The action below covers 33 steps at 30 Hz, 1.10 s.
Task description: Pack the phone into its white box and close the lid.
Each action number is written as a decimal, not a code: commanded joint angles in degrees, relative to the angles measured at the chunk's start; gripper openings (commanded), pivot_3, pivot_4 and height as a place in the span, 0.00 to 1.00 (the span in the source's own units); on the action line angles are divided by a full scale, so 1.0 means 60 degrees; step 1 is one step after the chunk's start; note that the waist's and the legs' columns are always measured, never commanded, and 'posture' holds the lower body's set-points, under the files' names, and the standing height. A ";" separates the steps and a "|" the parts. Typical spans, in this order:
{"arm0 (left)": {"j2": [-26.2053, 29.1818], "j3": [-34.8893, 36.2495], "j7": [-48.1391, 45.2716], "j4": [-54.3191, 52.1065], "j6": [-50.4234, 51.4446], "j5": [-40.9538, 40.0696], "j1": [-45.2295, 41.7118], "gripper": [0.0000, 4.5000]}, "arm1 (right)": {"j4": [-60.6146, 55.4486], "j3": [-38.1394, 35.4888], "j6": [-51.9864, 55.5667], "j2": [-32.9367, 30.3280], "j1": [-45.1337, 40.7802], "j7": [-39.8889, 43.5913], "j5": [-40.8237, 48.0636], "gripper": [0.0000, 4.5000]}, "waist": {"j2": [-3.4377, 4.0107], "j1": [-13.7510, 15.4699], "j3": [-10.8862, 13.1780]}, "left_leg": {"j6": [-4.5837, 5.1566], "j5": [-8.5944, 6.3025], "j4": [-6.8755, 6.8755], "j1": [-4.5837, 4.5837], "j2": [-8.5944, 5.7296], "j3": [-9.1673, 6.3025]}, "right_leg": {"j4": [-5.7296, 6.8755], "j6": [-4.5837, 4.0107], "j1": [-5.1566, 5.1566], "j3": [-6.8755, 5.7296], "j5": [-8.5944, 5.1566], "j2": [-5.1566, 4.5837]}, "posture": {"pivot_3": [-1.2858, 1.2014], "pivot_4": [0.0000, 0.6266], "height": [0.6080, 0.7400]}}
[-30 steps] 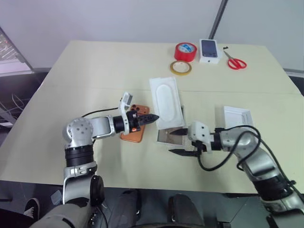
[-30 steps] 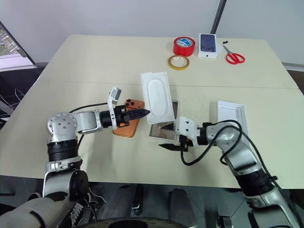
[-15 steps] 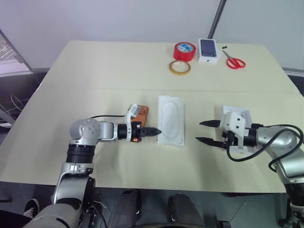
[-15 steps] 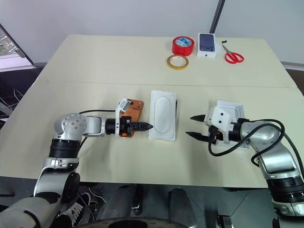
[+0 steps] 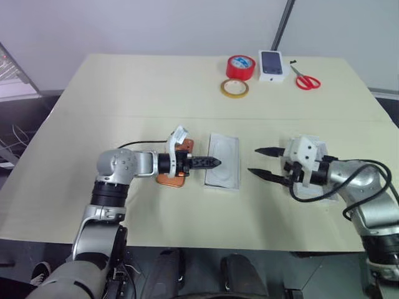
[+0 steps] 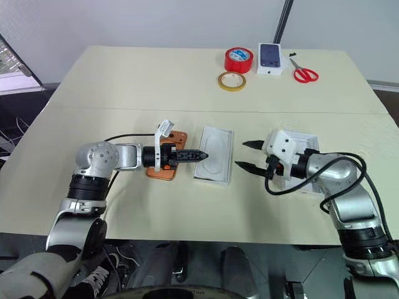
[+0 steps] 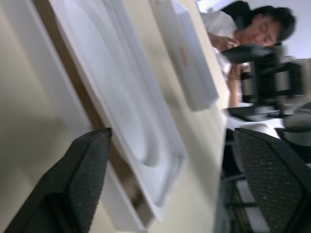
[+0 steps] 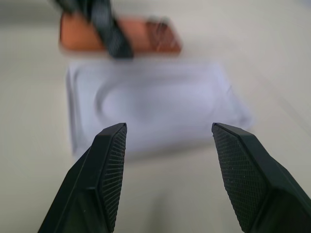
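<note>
**Both grippers empty, insert sits in box**

Left gripper (image 5: 212,162) hovers level over the near-left edge of the white box (image 5: 219,184), fingers spread wide in the left wrist view (image 7: 87,170), holding nothing; whether the tips touch the insert cannot be told. Phone (image 5: 173,179) lies flat on the table (image 5: 124,93), back up, just left of the box, partly under the left wrist. The flat white insert with oval recess (image 5: 223,159) rests on/in the box, brown floor peeking at one edge in the left wrist view.

Right gripper (image 5: 260,162) is to the right of the box, apart from it, pointing at it, fingers spread (image 8: 109,165), nothing between them. The lid (image 5: 308,180) lies on the table beneath the right wrist, mostly hidden.

Far end of table: red tape roll (image 5: 242,66), yellow tape ring (image 5: 234,88), closed phone box (image 5: 272,64), red scissors (image 5: 304,79). A person shows in the left wrist view (image 7: 252,29).
</note>
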 commanded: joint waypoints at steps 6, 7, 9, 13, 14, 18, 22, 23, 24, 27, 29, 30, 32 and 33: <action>0.0996 -0.0192 -0.0435 -0.1905 -0.2536 0.1135 0.0980 0.97 | -0.0059 0.1556 -0.0371 0.1414 -0.0743 -0.1014 -0.0905 0.01 | 0.0001 -0.0002 0.0005 | -0.0008 0.0004 -0.0009 -0.0005 0.0000 0.0003 | -0.0003 -0.0002 -0.0010 0.0003 0.0000 -0.0003 | 0.52 0.24 0.91; 0.1225 -0.0316 -0.0470 -0.1952 -0.3421 0.1682 0.1186 0.97 | 0.0094 0.1885 -0.0564 0.1516 -0.0792 -0.1104 -0.1273 0.01 | 0.0001 -0.0003 0.0005 | -0.0001 0.0000 -0.0006 -0.0005 0.0000 0.0003 | -0.0002 -0.0004 -0.0009 0.0004 0.0001 -0.0004 | 0.52 0.24 0.91; 0.1499 -0.0402 -0.0963 -0.2036 -0.5700 0.2576 0.1688 0.97 | 0.0421 0.2534 -0.0873 0.1553 -0.0901 -0.1300 -0.2136 0.01 | 0.0003 -0.0029 0.0005 | 0.0009 -0.0006 -0.0006 -0.0004 0.0000 0.0005 | -0.0004 -0.0016 -0.0015 0.0006 0.0006 -0.0005 | 0.52 0.24 0.91; 0.1974 0.0119 -0.1169 -0.1355 -0.6905 0.3013 0.2128 0.97 | 0.1318 0.3437 -0.1540 0.1439 -0.1231 -0.1591 -0.3554 0.01 | 0.0003 -0.0014 0.0005 | 0.0008 -0.0006 -0.0018 -0.0007 0.0000 0.0006 | -0.0008 -0.0022 -0.0028 0.0007 0.0006 -0.0007 | 0.52 0.24 0.91; 0.2054 0.0171 -0.1233 -0.1236 -0.6987 0.3043 0.2172 0.97 | 0.1452 0.3529 -0.1656 0.1422 -0.1281 -0.1603 -0.3725 0.01 | 0.0003 -0.0020 0.0005 | 0.0008 -0.0006 -0.0018 -0.0009 0.0000 0.0006 | -0.0008 -0.0023 -0.0029 0.0006 0.0006 -0.0008 | 0.52 0.24 0.91; 0.2289 0.0585 -0.1352 -0.1112 -0.6924 0.2808 0.2362 0.97 | 0.1788 0.3846 -0.1784 0.1088 -0.1380 -0.1040 -0.4089 0.01 | 0.0004 -0.0090 0.0006 | 0.0011 -0.0007 -0.0018 -0.0009 0.0000 0.0006 | -0.0008 -0.0022 -0.0029 0.0007 0.0007 -0.0009 | 0.52 0.24 0.91; 0.2240 0.0701 -0.1273 -0.1140 -0.6894 0.2785 0.2346 0.97 | 0.1458 0.3861 -0.1708 0.0721 -0.1161 -0.0165 -0.3689 0.01 | 0.0001 -0.0117 0.0005 | 0.0013 -0.0008 -0.0015 -0.0008 0.0000 0.0002 | -0.0009 -0.0020 -0.0021 0.0002 0.0008 -0.0009 | 0.52 0.24 0.91; 0.2193 0.0756 -0.1218 -0.1149 -0.6816 0.2735 0.2339 0.97 | 0.1208 0.3815 -0.1613 0.0677 -0.1044 0.0127 -0.3367 0.01 | 0.0002 -0.0124 0.0005 | 0.0013 -0.0008 -0.0015 -0.0008 0.0000 0.0002 | -0.0009 -0.0020 -0.0020 0.0002 0.0008 -0.0010 | 0.52 0.24 0.91; 0.2165 0.0789 -0.1178 -0.1154 -0.6767 0.2702 0.2335 0.97 | 0.1026 0.3778 -0.1535 0.0656 -0.0965 0.0324 -0.3144 0.01 | 0.0001 -0.0134 0.0005 | 0.0014 -0.0008 -0.0016 -0.0008 0.0000 0.0002 | -0.0009 -0.0019 -0.0020 0.0002 0.0008 -0.0010 | 0.52 0.24 0.91; 0.2191 0.0876 -0.1061 -0.1157 -0.6166 0.2500 0.2344 0.97 | 0.1119 0.3643 -0.1519 0.0595 -0.1044 0.0298 -0.3210 0.01 | 0.0001 -0.0170 0.0005 | 0.0015 -0.0009 -0.0019 -0.0008 0.0002 0.0000 | -0.0009 -0.0018 -0.0020 -0.0001 0.0009 -0.0009 | 0.52 0.24 0.91; 0.2244 0.1102 -0.0976 -0.1008 -0.5423 0.2130 0.2259 0.97 | 0.1373 0.3484 -0.1725 0.0567 -0.1152 0.0218 -0.3256 0.01 | 0.0001 -0.0180 0.0005 | 0.0016 -0.0008 -0.0018 -0.0008 0.0001 0.0000 | -0.0007 -0.0018 -0.0021 -0.0001 0.0009 -0.0009 | 0.52 0.24 0.91; 0.2259 0.1216 -0.0924 -0.0929 -0.5034 0.1934 0.2194 0.97 | 0.1434 0.3412 -0.1747 0.0586 -0.1182 0.0231 -0.3185 0.01 | 0.0001 -0.0182 0.0005 | 0.0016 -0.0008 -0.0017 -0.0007 0.0001 0.0000 | -0.0004 -0.0018 -0.0022 -0.0001 0.0009 -0.0008 | 0.52 0.24 0.91; 0.2340 0.1594 -0.1014 -0.0731 -0.4072 0.1308 0.2017 0.97 | 0.1503 0.3297 -0.1900 0.0525 -0.1300 0.0328 -0.3115 0.01 | 0.0000 -0.0177 0.0006 | 0.0016 -0.0008 -0.0017 -0.0008 0.0001 0.0000 | -0.0001 -0.0017 -0.0024 -0.0001 0.0009 -0.0007 | 0.52 0.24 0.91; 0.2409 0.1732 -0.1023 -0.0663 -0.3564 0.1056 0.1949 0.97 | 0.1514 0.3257 -0.1959 0.0501 -0.1328 0.0394 -0.3074 0.01 | -0.0001 -0.0174 0.0007 | 0.0016 -0.0008 -0.0016 -0.0008 0.0001 0.0000 | 0.0000 -0.0017 -0.0024 -0.0001 0.0009 -0.0006 | 0.52 0.24 0.91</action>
